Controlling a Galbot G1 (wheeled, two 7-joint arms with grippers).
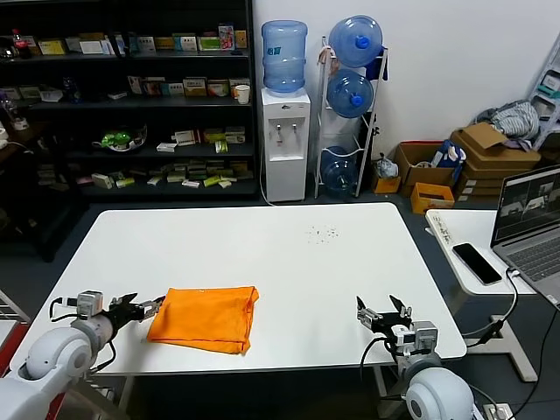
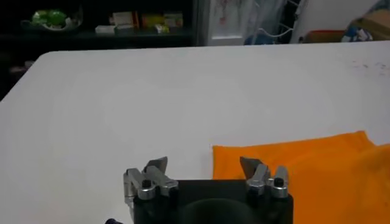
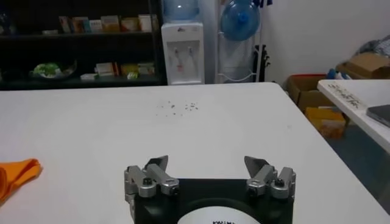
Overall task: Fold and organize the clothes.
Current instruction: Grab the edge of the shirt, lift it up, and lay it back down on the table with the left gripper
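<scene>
orange cotton t-shirt (image 1: 206,318) lies folded, rectangular, on smooth white table (image 1: 289,254).

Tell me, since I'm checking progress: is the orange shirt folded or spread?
Folded. The orange T-shirt lies as a compact rectangle with doubled layers at its right edge, no sleeves showing. Both grippers are open and off it.

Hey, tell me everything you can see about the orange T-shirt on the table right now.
The orange T-shirt looks like soft cotton, folded into a flat, roughly rectangular bundle with layered edges along its right side. No lettering shows. It lies on the white table near the front edge, on the robot's left. The open left gripper sits at its left edge, holding nothing.
</scene>
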